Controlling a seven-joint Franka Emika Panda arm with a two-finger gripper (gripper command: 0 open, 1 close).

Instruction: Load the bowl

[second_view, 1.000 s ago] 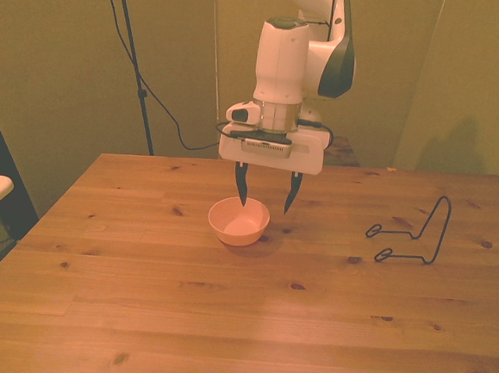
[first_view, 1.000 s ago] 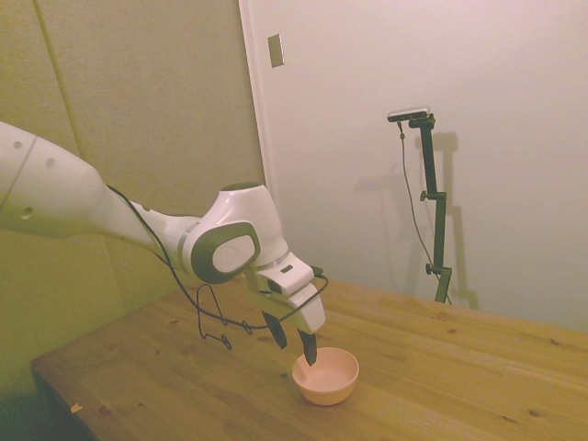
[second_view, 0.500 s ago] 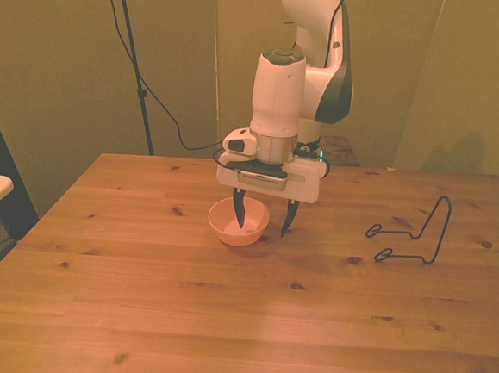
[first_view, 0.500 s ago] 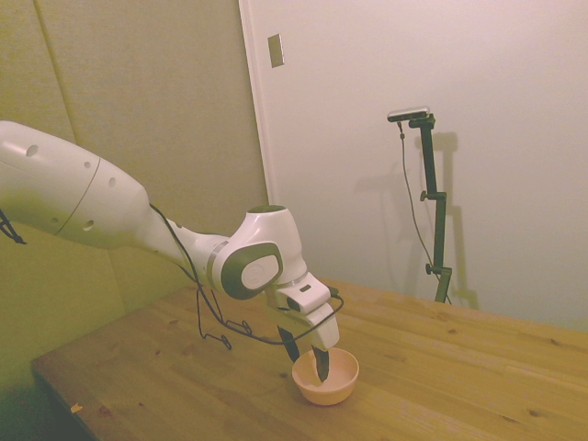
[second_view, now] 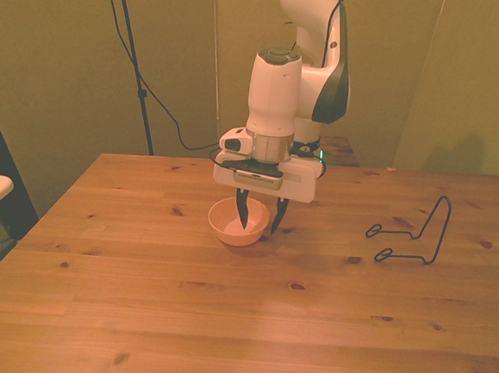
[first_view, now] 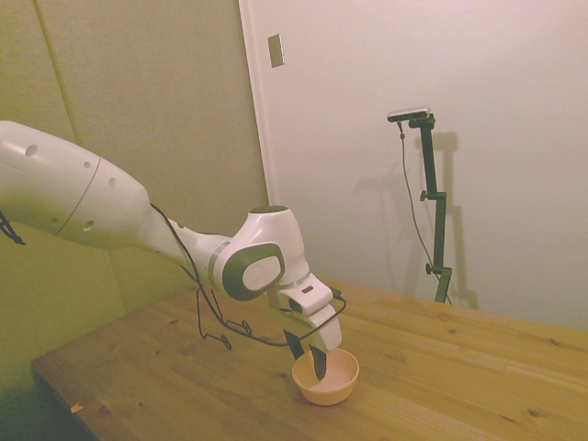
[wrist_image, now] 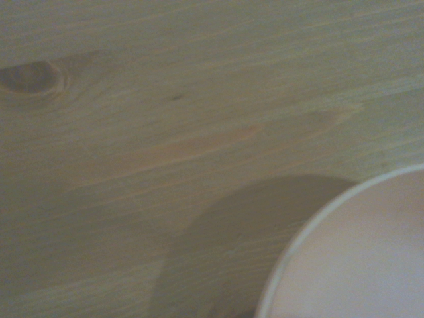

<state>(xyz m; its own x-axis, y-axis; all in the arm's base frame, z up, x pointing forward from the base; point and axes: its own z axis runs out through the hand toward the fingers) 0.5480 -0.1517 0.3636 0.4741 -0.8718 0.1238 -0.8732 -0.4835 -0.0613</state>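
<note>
1. The bowl (second_view: 239,223), salmon and plain, is seen upright on the wooden counter (second_view: 239,324), toward the far middle of the counter in the front view.
2. In the side view the bowl (first_view: 326,377) is found near the counter's (first_view: 441,367) middle, just below the arm's wrist.
3. The pincer (second_view: 258,221) is lowered over the bowl's rim on the front view's right side.
4. One dark fingertip (second_view: 244,217) is seen inside the bowl; the other is outside, just beside the outer wall on the front view's right.
5. The bowl's wall is thus straddled by the two fingers, with a wide gap between them; the pincer is read as partly closed around the rim, but whether the wall is truly clamped cannot be told.
6. In the side view the pincer (first_view: 308,354) is shown dipping into the bowl's far-left edge, one finger (first_view: 319,362) visible within the hollow.
7. The bowl's inside appears bare apart from the finger.
8. In the wrist view only a curved piece of the pale rim of the bowl (wrist_image: 344,265) is caught, with its shadow on the wood grain of the counter (wrist_image: 165,99) and a knot nearby.
9. A black wire stand (second_view: 411,236) is seen on the counter, well apart from the bowl, on the front view's right.
10. In the side view the wire stand (first_view: 216,326) is seen behind the arm.
</note>
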